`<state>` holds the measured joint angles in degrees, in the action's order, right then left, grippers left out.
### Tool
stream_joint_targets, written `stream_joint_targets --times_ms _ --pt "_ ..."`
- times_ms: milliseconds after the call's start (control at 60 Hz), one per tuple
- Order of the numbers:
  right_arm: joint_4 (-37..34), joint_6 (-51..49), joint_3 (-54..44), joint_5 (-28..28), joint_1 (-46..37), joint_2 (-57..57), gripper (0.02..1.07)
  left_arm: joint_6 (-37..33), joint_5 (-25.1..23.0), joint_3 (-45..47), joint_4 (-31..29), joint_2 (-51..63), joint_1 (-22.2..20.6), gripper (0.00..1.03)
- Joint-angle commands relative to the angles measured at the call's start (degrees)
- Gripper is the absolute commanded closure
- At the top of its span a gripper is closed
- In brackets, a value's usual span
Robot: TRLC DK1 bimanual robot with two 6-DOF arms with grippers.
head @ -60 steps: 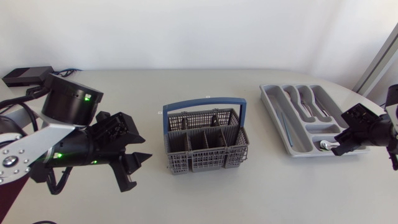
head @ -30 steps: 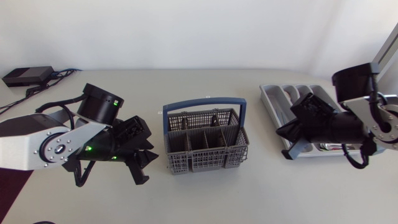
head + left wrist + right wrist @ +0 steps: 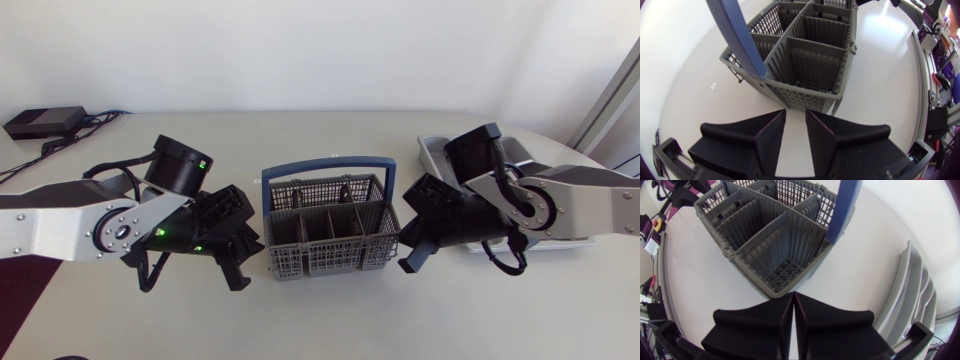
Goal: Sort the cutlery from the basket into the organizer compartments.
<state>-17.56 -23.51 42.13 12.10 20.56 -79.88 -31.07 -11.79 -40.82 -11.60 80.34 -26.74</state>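
Basket (image 3: pixel 330 228) sits mid-desk, with the organizer (image 3: pixel 430 148) to its right, half hidden. Left pincer (image 3: pixel 796 122), slightly released and empty, is at the basket's left corner. Right pincer (image 3: pixel 793 302), clenched on nothing, is at its right and should open before dipping in. Both have swung in toward the basket.

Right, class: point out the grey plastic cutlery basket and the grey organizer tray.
Grey plastic cutlery basket (image 3: pixel 330 258), head view, front mesh wall.
Grey plastic organizer tray (image 3: pixel 907 287), right wrist view, its near side wall.
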Motion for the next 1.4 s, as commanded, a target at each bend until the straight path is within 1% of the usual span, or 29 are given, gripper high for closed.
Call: stream_joint_targets --times_ms 0,133,317,433,533,800,1167,1267,1383 --pt "0.86 2.59 1.82 -0.67 2.12 -1.07 1.02 0.57 -1.13 -2.42 0.78 1.84 0.90 0.75" --pt "0.86 4.26 3.22 -2.34 5.20 -2.21 1.02 0.13 -2.18 -4.09 1.58 3.69 2.40 0.75" --pt "0.86 5.58 6.21 -3.75 7.13 -5.20 1.02 -1.19 -2.97 -6.91 1.75 6.76 4.77 0.75" --pt "0.95 5.75 8.67 -4.19 7.22 -8.01 1.01 -1.36 -4.38 -8.84 1.75 8.26 5.91 0.75" --pt "0.95 5.75 10.87 -4.28 6.78 -10.30 1.02 -1.80 -4.64 -11.04 1.58 10.02 6.97 0.75" --pt "1.65 5.67 11.13 -4.89 6.34 -11.53 1.01 -2.07 -4.91 -13.06 1.22 12.48 7.76 0.75" --pt "2.09 5.75 8.67 -5.77 5.46 -10.12 1.02 -2.68 -4.91 -10.16 1.22 11.42 8.72 0.74" --pt "2.01 5.58 7.35 -6.38 4.49 -8.72 1.02 -3.03 -4.91 -8.66 1.22 10.02 10.48 0.74" --pt "1.83 5.14 6.30 -7.44 2.21 -6.17 1.02 -3.74 -6.05 -6.91 1.14 7.47 13.38 0.74"
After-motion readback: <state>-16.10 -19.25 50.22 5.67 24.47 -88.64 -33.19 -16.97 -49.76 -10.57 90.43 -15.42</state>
